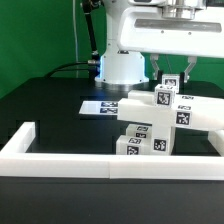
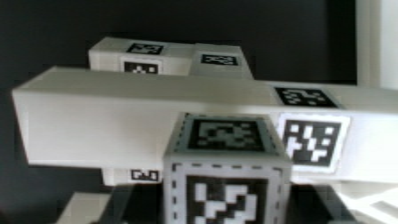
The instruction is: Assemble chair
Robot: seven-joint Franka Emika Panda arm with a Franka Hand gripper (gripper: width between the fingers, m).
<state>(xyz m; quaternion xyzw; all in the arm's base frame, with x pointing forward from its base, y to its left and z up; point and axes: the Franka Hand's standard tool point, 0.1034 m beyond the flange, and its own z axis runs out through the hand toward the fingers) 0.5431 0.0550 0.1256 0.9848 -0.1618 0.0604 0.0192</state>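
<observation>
Claw (image 1: 171, 82) clamped on a small tagged block above the half-built chair (image 1: 150, 125); more parts left to join.

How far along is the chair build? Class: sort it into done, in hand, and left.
Done: white chair parts are stacked into a partial assembly. In hand: the gripper sits over a small tagged block on top; grip unclear. Left: no finished chair shows yet.
</observation>
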